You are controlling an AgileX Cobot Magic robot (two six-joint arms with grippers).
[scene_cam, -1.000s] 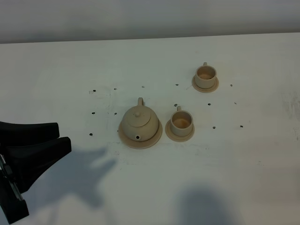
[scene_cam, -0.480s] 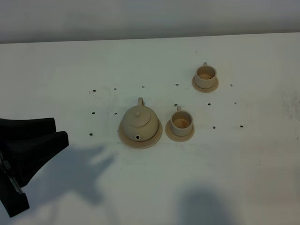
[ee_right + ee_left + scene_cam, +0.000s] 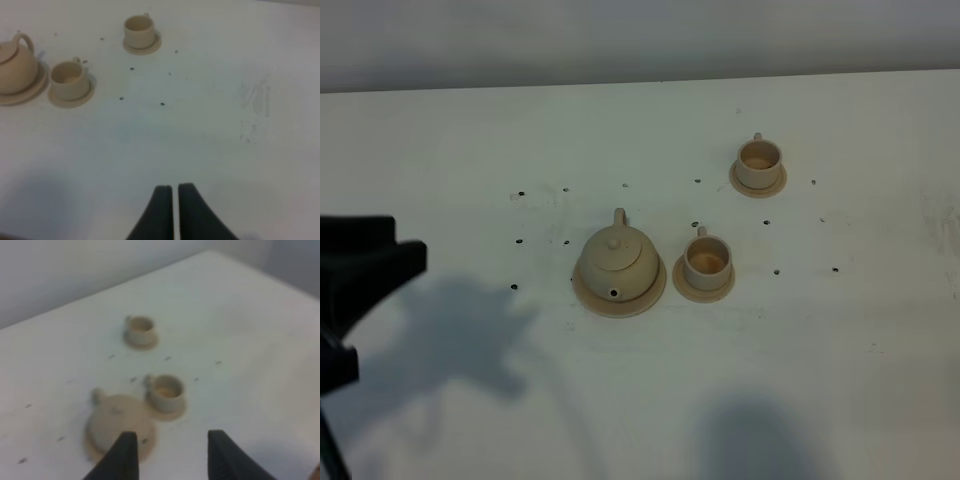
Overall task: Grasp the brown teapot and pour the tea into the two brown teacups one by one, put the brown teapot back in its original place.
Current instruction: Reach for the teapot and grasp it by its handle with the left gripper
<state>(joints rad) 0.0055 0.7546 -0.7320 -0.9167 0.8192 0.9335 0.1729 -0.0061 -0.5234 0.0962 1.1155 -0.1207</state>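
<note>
White table point(image 3: 840, 340) bears lidded teapot point(image 3: 617, 258) and two brownish-bottomed teacups point(image 3: 707, 262) point(image 3: 758, 160).

Teapot point(image 3: 618, 260) on wide saucer point(image 3: 592, 303); near teacup point(image 3: 707, 260) just right, far teacup point(image 3: 759, 160) behind-right.

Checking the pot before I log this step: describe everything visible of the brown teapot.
The brown teapot is round, squat, pale beige-tan, matte like ceramic. Its knobbed lid is on. The loop handle points away from the high camera, the short spout toward it. It stands upright on its wide saucer plate, beside the nearer teacup but apart from it; nothing else touches it.
</note>
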